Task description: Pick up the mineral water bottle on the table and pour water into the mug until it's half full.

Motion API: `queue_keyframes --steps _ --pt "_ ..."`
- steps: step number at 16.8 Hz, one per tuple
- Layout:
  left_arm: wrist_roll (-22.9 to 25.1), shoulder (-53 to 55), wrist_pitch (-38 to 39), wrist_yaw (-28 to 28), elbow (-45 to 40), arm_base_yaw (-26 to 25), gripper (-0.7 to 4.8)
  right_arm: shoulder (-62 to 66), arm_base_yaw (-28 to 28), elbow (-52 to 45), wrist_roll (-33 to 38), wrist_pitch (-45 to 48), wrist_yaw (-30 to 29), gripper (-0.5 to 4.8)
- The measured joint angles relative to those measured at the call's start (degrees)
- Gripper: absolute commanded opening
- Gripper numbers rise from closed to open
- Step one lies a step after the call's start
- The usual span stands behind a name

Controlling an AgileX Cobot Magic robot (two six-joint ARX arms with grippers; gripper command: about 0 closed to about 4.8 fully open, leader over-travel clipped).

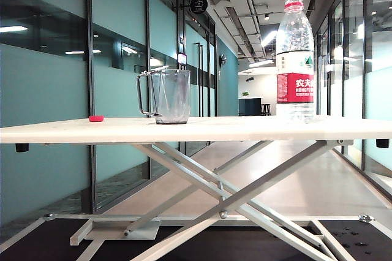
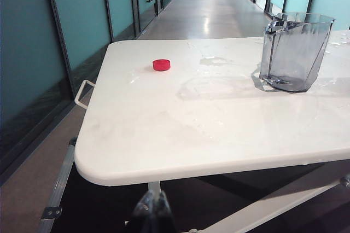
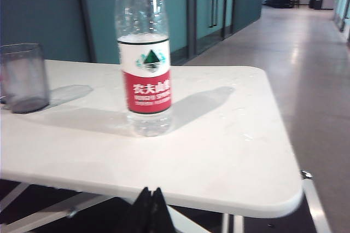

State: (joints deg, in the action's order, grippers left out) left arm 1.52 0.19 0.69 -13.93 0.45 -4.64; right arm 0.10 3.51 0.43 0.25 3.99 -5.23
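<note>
The mineral water bottle (image 1: 294, 59) (image 3: 143, 52) stands upright and uncapped on the right part of the white table (image 1: 245, 129), its red-and-white label facing out. The clear faceted mug (image 1: 166, 96) (image 2: 294, 51) (image 3: 23, 77) stands upright left of the middle, handle to the left in the exterior view. Water level in the bottle is hard to tell. My left gripper (image 2: 155, 203) hangs shut just off the table's near edge, away from the mug. Shut too, my right gripper (image 3: 149, 196) sits just off the near edge, in front of the bottle. Neither holds anything, and neither shows in the exterior view.
A small red cap (image 1: 96, 118) (image 2: 161, 64) lies on the table (image 2: 191, 134) near its left end. Wet patches show on the tabletop around the mug. Crossed white legs (image 1: 226, 200) run under the table. Glass walls line the corridor on both sides.
</note>
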Motion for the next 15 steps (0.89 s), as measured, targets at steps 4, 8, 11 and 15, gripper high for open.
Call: queue_keyframes --steps 4,8,11,15 --pt "-6.47 0.00 0.44 -7.37 0.00 0.00 -0.05 0.00 0.04 0.00 0.02 0.00 -11.47 0.24" --pt "-7.58 0.00 0.42 -23.67 0.00 0.00 -0.05 0.00 1.81 0.00 0.07 1.25 -21.44 1.88" --pt "-7.56 0.00 0.44 -24.57 0.00 0.00 -0.05 0.59 4.74 1.11 -0.02 6.03 -17.00 2.93" --pt "-6.23 0.00 0.42 -24.26 0.00 0.00 -0.05 14.47 5.84 4.96 -3.15 9.88 -12.17 4.50"
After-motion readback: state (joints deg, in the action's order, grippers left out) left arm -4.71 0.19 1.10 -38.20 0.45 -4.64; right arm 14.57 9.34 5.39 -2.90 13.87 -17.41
